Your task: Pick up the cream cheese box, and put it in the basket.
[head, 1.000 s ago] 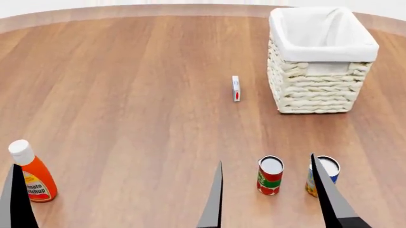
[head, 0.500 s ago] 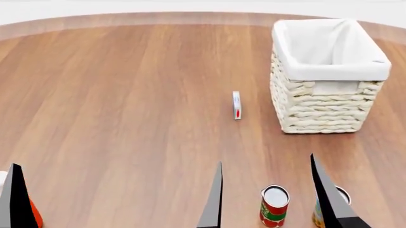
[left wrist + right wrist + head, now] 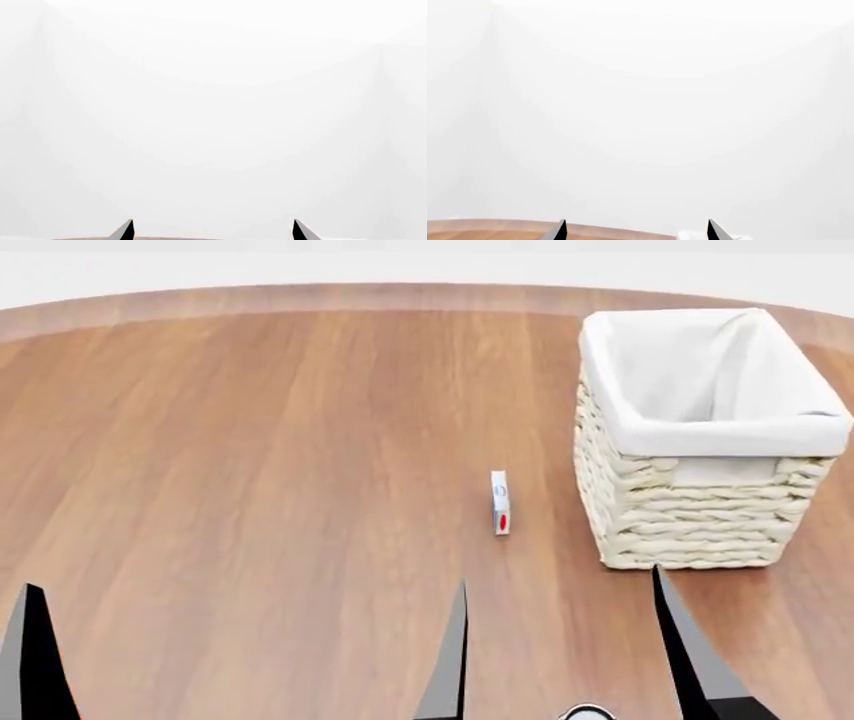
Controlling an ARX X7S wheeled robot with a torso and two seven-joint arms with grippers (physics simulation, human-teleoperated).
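Head view has moved forward since a second ago, so the box [image 3: 501, 503] stands on edge nearer centre, just left of the basket [image 3: 694, 530], untouched, while both claws [image 3: 561, 660] gape wide, empty, well short.

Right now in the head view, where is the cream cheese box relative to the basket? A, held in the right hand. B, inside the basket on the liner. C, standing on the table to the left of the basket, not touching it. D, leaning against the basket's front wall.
C: the cream cheese box stands on edge on the wooden table, with bare wood between it and the basket on its right.
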